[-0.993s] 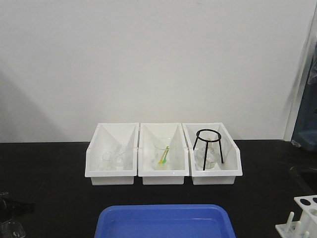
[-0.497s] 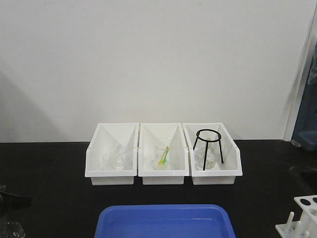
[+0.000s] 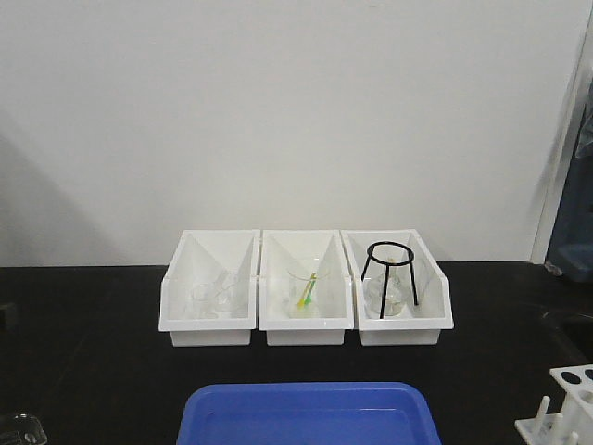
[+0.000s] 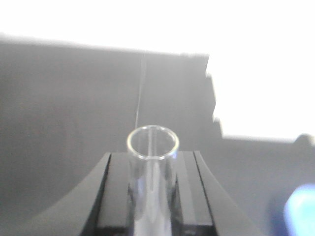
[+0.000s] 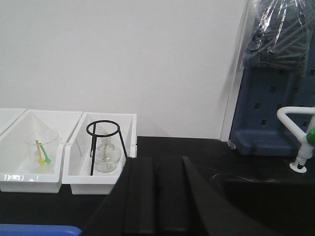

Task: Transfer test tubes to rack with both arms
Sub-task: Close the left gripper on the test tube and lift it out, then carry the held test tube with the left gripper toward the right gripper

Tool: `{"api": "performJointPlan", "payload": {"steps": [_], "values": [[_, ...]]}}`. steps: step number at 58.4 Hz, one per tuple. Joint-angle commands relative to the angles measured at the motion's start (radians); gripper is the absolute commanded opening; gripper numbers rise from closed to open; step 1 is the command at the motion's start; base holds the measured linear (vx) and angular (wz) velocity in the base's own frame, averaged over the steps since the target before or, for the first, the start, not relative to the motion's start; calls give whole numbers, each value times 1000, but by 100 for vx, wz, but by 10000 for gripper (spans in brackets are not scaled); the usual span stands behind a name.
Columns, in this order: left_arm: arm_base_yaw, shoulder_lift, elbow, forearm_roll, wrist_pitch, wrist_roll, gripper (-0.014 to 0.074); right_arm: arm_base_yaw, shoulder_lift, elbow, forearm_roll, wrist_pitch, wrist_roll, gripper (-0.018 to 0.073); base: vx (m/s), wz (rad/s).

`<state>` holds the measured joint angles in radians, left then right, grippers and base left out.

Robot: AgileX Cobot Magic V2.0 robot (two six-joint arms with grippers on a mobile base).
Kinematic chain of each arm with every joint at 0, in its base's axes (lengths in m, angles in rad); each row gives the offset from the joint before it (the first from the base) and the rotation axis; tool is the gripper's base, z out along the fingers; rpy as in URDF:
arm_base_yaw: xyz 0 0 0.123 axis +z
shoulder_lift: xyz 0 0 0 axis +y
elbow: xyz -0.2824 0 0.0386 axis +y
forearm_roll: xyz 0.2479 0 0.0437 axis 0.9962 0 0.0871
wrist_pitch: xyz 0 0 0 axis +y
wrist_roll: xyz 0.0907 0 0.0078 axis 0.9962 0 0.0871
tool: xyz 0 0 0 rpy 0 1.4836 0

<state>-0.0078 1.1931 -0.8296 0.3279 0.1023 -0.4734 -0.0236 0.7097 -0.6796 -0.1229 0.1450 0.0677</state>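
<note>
Glass test tube [image 4: 151, 191] seemingly in left pincer [image 4: 152, 160], withdrawn from front view

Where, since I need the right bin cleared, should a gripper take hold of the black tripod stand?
Probably best to grip the top ring of the black tripod stand, coming straight down from above. It stands upright in the right bin with its legs straddling the flask, so the bin's walls and the glass crowd any sideways approach. Only the ring sits clear.
</note>
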Motion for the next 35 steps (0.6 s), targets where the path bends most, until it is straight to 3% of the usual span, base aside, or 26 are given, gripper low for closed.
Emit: {"api": "performJointPlan", "payload": {"steps": [1, 26, 35], "values": [[-2, -84, -33, 1, -116, -1, -20, 1, 0, -35, -6, -80, -7, -4, 0, 0], [-7, -257, -33, 1, -283, -28, -20, 1, 0, -35, -6, -80, -7, -4, 0, 0], [-89, -273, -32, 1, -320, -30, -20, 1, 0, -35, -6, -80, -7, -4, 0, 0]]}}
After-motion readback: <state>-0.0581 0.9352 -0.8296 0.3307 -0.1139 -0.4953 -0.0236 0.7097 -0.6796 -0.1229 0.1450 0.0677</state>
